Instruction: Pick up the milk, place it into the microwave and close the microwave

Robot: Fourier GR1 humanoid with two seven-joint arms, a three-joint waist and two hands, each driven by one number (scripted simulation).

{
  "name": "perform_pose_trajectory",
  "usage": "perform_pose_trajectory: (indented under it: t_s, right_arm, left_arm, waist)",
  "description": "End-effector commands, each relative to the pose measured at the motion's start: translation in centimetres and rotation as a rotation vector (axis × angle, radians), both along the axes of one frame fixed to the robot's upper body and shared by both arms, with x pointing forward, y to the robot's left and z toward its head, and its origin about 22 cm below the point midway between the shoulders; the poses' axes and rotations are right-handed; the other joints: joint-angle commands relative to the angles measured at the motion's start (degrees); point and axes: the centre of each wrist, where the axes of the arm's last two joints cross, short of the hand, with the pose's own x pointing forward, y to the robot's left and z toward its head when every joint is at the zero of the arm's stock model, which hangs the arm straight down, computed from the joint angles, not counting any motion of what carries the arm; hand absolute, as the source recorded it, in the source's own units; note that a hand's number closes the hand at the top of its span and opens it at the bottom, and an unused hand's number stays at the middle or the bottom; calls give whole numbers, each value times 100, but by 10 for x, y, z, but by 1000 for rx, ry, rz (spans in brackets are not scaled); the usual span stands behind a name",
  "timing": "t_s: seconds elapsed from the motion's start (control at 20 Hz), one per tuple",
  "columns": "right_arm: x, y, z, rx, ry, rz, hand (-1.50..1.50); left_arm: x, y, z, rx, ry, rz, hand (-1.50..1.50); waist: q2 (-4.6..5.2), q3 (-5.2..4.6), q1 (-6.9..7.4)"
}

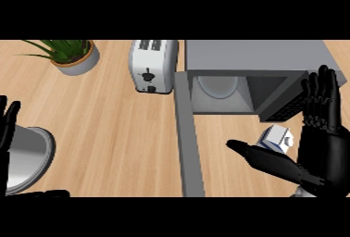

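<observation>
We look down on a wooden counter (116, 129). Our right hand (321, 152) comes in from about 4 o'clock with its fingers (320, 97) straight and pointing up toward 12, and its thumb (263, 157) stretched out toward 9; it is released and grasps nothing. The milk (278, 138), a small white carton with some blue on it, sits tilted in the gap between that thumb and the fingers, just above the thumb; we cannot tell whether it touches the hand or rests on the counter. It lies outside the microwave (256, 55), just below the oven's front opening, at roughly 3 o'clock in the view. The microwave stands at 1 o'clock with its door (189, 139) swung wide open, running down toward 6. Inside we see a round white turntable (219, 85). Our left hand (7, 125) rests open at 9 o'clock, fingers up, above a metal pan (31, 157). A toaster (153, 65) stands at 12 and a potted plant (71, 53) at 11.
</observation>
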Motion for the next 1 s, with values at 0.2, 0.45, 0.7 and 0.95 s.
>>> perform_pose_trajectory:
  t_s: [0.2,0.45,0.7,0.95]
  right_arm:
    - [-11,16,3,-15,41,-137,-150]
    - [-9,9,-34,5,92,-167,-150]
    - [-16,-17,-52,-11,144,-146,-150]
    - [1,-19,-96,26,154,-206,-150]
  left_arm:
    - [-39,26,-10,-11,-1,8,-150]
    - [-61,36,11,-6,20,-13,-150]
    - [-76,20,16,-33,28,-13,-150]
    - [-66,40,18,-17,21,-2,-150]
  waist:
    - [-5,0,7]
    - [0,5,15]
    - [1,7,-6]
    - [9,8,1]
